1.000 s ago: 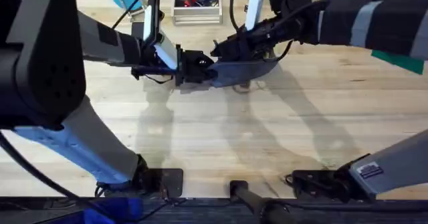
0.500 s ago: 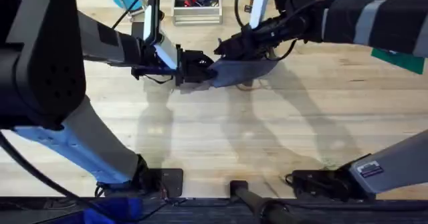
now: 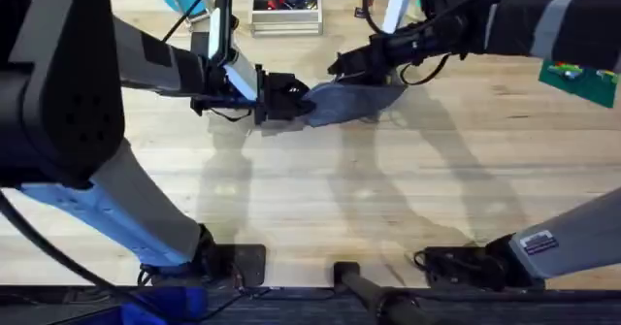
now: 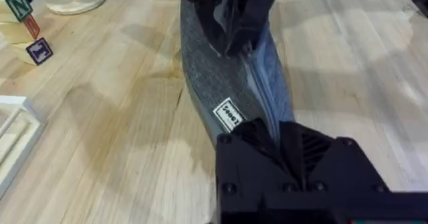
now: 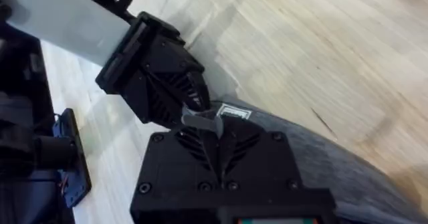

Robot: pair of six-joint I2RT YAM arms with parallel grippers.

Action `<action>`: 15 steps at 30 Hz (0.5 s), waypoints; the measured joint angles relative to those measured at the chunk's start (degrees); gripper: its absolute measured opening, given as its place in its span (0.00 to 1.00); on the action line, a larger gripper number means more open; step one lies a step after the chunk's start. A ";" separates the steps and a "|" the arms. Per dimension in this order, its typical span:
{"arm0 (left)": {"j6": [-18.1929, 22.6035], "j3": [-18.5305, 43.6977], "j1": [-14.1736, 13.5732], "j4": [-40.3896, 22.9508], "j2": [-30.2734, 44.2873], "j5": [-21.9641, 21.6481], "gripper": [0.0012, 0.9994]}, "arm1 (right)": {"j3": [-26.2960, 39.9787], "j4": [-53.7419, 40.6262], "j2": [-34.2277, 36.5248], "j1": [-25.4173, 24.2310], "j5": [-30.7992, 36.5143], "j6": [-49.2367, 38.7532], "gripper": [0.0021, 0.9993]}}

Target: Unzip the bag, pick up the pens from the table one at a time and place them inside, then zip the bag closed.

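Left end effector (image 3: 291,97) is clamped on one end of the pencil pouch (image 3: 351,100), right end effector (image 3: 342,70) pinching its zipper, letter blocks (image 4: 27,30) off beside on the worktop (image 3: 388,189).

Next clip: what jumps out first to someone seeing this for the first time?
Both arms meet at the far middle of the table, stretching the blue-grey bag between them. The left gripper clamps the bag's near-left end beside a small white label, while the right gripper pinches something small along its top edge, its jaws closed.
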 joint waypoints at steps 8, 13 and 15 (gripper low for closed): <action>0.00 0.01 0.00 0.02 0.00 -0.10 0.04 | -0.02 -0.86 0.00 -2.36 -0.36 0.01 0.03; 0.00 0.02 0.00 0.04 0.00 -0.15 0.04 | -0.02 -1.31 0.00 -3.89 -0.42 0.02 0.03; 0.00 0.00 0.00 0.07 0.00 -0.15 0.04 | -0.04 -1.68 0.00 -4.50 -0.41 0.00 0.03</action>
